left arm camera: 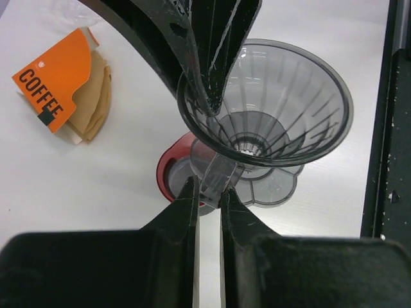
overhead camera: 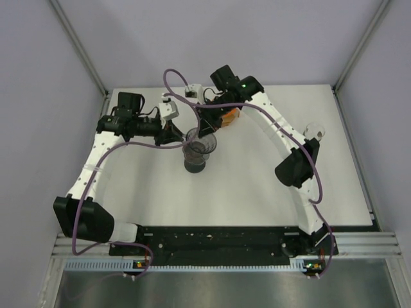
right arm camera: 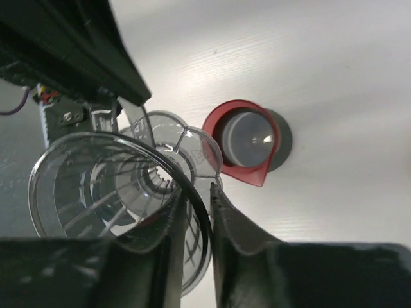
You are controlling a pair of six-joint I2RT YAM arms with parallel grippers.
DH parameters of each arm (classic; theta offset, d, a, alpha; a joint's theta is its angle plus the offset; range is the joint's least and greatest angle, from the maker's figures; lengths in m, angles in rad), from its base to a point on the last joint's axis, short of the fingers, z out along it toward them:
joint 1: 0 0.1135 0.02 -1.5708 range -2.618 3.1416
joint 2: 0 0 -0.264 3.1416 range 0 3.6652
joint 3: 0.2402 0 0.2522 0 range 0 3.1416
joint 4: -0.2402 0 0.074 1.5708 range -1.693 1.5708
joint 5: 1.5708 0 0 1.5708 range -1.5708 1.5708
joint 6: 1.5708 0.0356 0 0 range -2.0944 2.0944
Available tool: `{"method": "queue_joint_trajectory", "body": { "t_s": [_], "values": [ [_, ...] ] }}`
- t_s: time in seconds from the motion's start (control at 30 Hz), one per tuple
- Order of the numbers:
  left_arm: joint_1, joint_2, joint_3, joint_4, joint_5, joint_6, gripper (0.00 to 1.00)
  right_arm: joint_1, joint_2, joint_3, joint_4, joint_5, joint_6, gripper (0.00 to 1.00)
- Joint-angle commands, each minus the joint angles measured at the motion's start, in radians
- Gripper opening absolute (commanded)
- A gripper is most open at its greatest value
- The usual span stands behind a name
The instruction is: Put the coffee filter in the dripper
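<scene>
The smoky clear cone dripper [overhead camera: 200, 144] hangs in the air just above a red-rimmed carafe [overhead camera: 194, 164]. My left gripper [left arm camera: 208, 187] is shut on the dripper's handle [left arm camera: 217, 174] from the left. My right gripper [right arm camera: 198, 191] is letting go of the dripper's rim [right arm camera: 204, 221], one finger inside the cone and one outside. The dripper [left arm camera: 276, 109] is empty inside. The brown paper filters in an orange "COFFEE" sleeve [left arm camera: 64, 83] lie flat on the table behind the grippers, also showing in the top view [overhead camera: 228, 117].
The red-rimmed carafe [right arm camera: 247, 138] stands on the white table under and beside the dripper. A small clear object [overhead camera: 316, 131] sits near the right table edge. Purple cables loop over the left arm. Grey walls enclose the table.
</scene>
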Motion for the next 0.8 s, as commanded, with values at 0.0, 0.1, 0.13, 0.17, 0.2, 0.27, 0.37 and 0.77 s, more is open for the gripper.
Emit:
{"method": "queue_joint_trajectory", "body": {
  "t_s": [0.0, 0.1, 0.13, 0.17, 0.2, 0.27, 0.37, 0.77],
  "values": [
    [-0.005, -0.016, -0.023, 0.079, -0.120, -0.159, 0.00, -0.002, -0.022, 0.039, 0.261, 0.142, 0.135, 0.27],
    [0.007, -0.022, -0.040, 0.139, -0.168, -0.200, 0.00, -0.017, -0.049, 0.016, 0.329, 0.187, 0.195, 0.42],
    [0.014, -0.028, -0.063, 0.167, -0.153, -0.212, 0.00, -0.025, -0.060, 0.001, 0.349, 0.197, 0.213, 0.45],
    [0.020, -0.033, -0.084, 0.190, -0.133, -0.223, 0.00, -0.031, -0.074, -0.014, 0.372, 0.213, 0.233, 0.46],
    [0.024, -0.037, -0.104, 0.208, -0.115, -0.226, 0.00, -0.037, -0.084, -0.034, 0.392, 0.221, 0.243, 0.47],
    [0.030, -0.046, -0.149, 0.239, -0.093, -0.236, 0.00, -0.051, -0.112, -0.070, 0.424, 0.225, 0.267, 0.48],
    [0.050, -0.065, -0.207, 0.319, -0.089, -0.272, 0.00, -0.062, -0.135, -0.113, 0.446, 0.221, 0.277, 0.48],
    [0.087, -0.096, -0.285, 0.380, -0.044, -0.157, 0.00, -0.063, -0.149, -0.131, 0.447, 0.168, 0.281, 0.50]
  ]
}}
